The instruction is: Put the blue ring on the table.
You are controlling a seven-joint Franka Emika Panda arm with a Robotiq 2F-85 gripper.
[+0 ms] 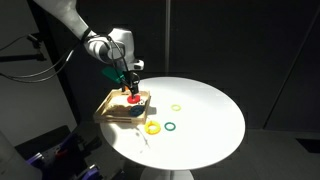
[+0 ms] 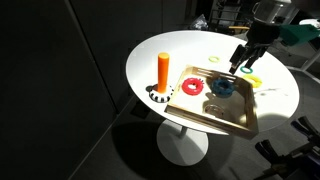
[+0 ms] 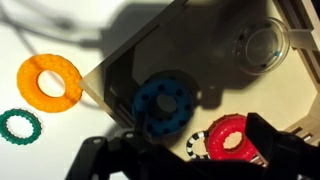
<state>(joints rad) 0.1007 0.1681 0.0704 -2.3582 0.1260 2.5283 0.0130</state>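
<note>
My fingers are cut off at the wrist view's lower edge, dark in shadow; a clear round thing on the wooden tray I cannot make out; a red ring lies beside the blue ring, which rests on the tray near my gripper, spread wide, holding nothing.

Plain near-black walls are surrounding the scene, and hard light is throwing shadow across the dark grey floor.
</note>
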